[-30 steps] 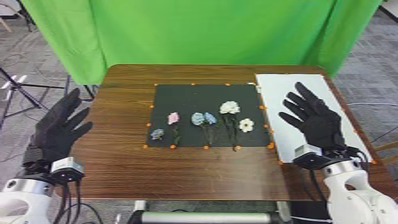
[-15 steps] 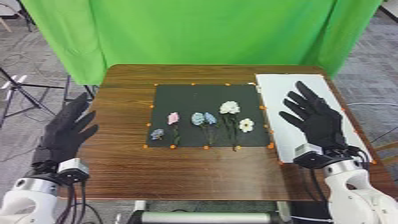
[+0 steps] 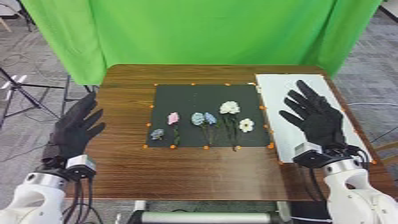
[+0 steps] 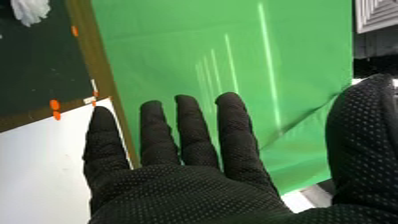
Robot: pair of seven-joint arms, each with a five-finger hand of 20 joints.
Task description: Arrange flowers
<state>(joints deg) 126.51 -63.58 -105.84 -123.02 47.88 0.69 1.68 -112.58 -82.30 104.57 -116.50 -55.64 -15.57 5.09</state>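
- White hard casing covers your left arm (image 3: 40,192) and your right arm (image 3: 351,187), both coming in at the near edge of the head view.
- Your left hand (image 3: 75,127), in black fabric, is by the left edge of the brown wooden table (image 3: 195,175); its fingers are straight and it holds nothing.
- Your right hand (image 3: 318,122) is wide too, fingers long and apart, thumb well out, nothing in its grasp; in the head view it overlaps the white sheet (image 3: 277,92).
- Seen from your right wrist, the right hand (image 4: 178,195) shows its fingers spread, the thumb standing off from them.
- Between your hands lies a dark mat (image 3: 195,95) with small orange markers (image 3: 146,146) around it, and the flowers rest on it.
- On its near left part you have a small bluish flower (image 3: 157,134), with a pink flower (image 3: 173,118) on a long stem just beside it.
- Toward the right, find the shorter white flower (image 3: 246,125).
- Near the mat's middle, two blue blooms (image 3: 198,118) sit side by side, stems pointing toward you.
- Farther from you is the head of the tall white flower (image 3: 229,107); its stem also runs your way.
- Beyond the table's far edge, you face green cloth (image 3: 213,35).
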